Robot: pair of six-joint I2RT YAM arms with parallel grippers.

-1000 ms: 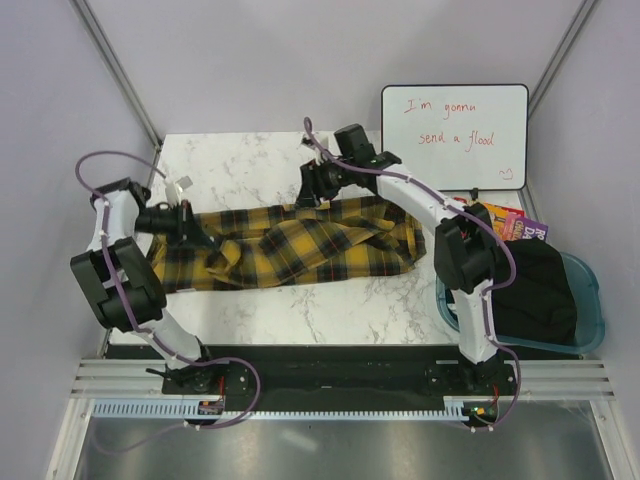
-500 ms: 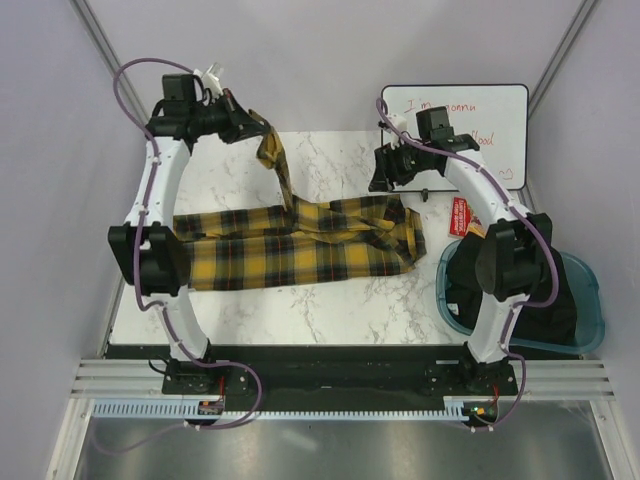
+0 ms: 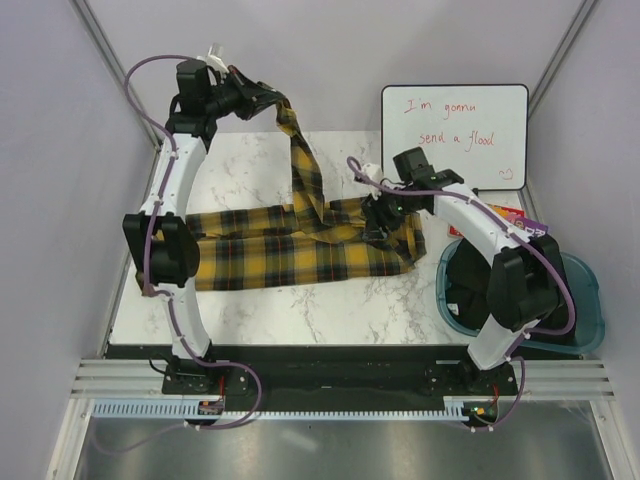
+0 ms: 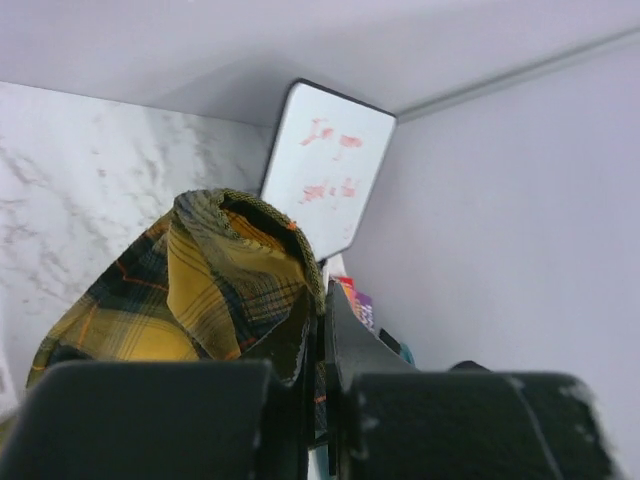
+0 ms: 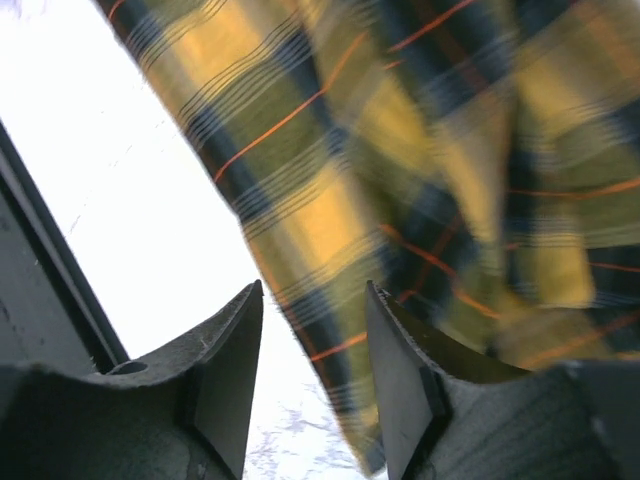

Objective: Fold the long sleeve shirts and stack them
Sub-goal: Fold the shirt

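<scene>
Our left gripper (image 3: 268,102), clamped on one sleeve (image 3: 305,170), holds it high at the back, just left of the middle, while the plaid shirt (image 3: 300,255) lies across the table (image 3: 230,165) under our open right gripper (image 3: 378,225); such a thin pinch could let it slip.

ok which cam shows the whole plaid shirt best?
Top external: the shirt lies spread across the table, one sleeve held up by the left pincer. Left wrist shows only the sleeve end bunched in that shut pincer. Right wrist shows only a blurred patch of plaid beyond the open right pincer.
</scene>
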